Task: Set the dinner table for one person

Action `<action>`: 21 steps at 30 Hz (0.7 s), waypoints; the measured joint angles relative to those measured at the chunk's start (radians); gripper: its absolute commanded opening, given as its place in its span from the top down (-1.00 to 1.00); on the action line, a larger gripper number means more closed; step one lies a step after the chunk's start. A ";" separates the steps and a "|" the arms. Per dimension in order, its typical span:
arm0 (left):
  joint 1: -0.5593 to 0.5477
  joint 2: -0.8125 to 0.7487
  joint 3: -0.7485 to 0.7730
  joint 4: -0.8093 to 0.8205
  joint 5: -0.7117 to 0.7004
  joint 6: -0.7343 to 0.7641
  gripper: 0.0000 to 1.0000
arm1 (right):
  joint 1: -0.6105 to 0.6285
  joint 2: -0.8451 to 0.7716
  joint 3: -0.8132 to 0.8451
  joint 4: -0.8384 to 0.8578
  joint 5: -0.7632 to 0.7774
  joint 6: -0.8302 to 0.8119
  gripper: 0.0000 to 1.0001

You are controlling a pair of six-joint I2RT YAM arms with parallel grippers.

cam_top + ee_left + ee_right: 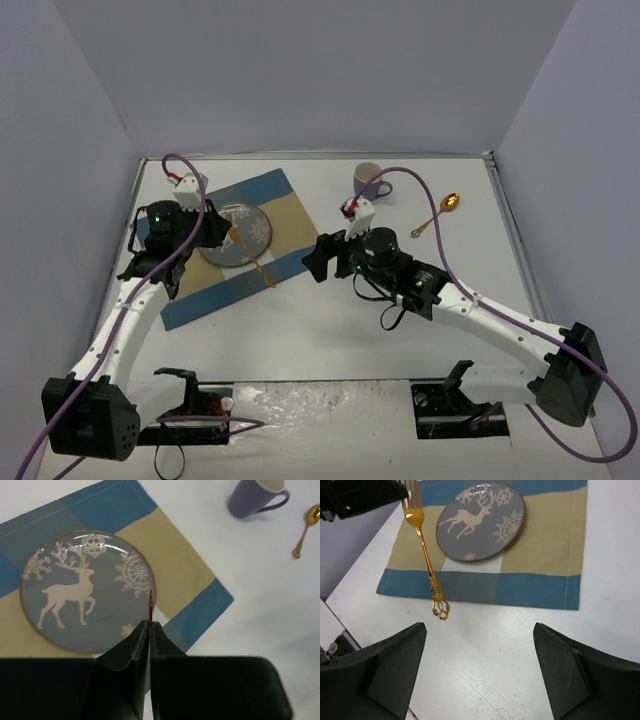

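Diagonally, the fork [425, 550] aims its handle near-right.

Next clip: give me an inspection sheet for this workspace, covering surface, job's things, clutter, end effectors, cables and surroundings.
Surface: white dinner table, matte, no spills seen.
Job's things: checked placemat with the reindeer plate on it; gold fork held over the placemat's edge; purple mug and gold spoon on the table, off the placemat.
Clutter: nothing seen.
End effectors: left end effector shut on the gold fork near its tines; right end effector open, holding nothing.
Cables: purple cables run along both arms; the right one arcs close to the purple mug.
Surroundings: plain walls on three sides.
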 measured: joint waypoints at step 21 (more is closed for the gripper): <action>0.454 0.227 0.033 -0.136 0.275 0.478 1.00 | -0.192 -0.163 -0.118 -0.066 -0.099 -0.038 -0.71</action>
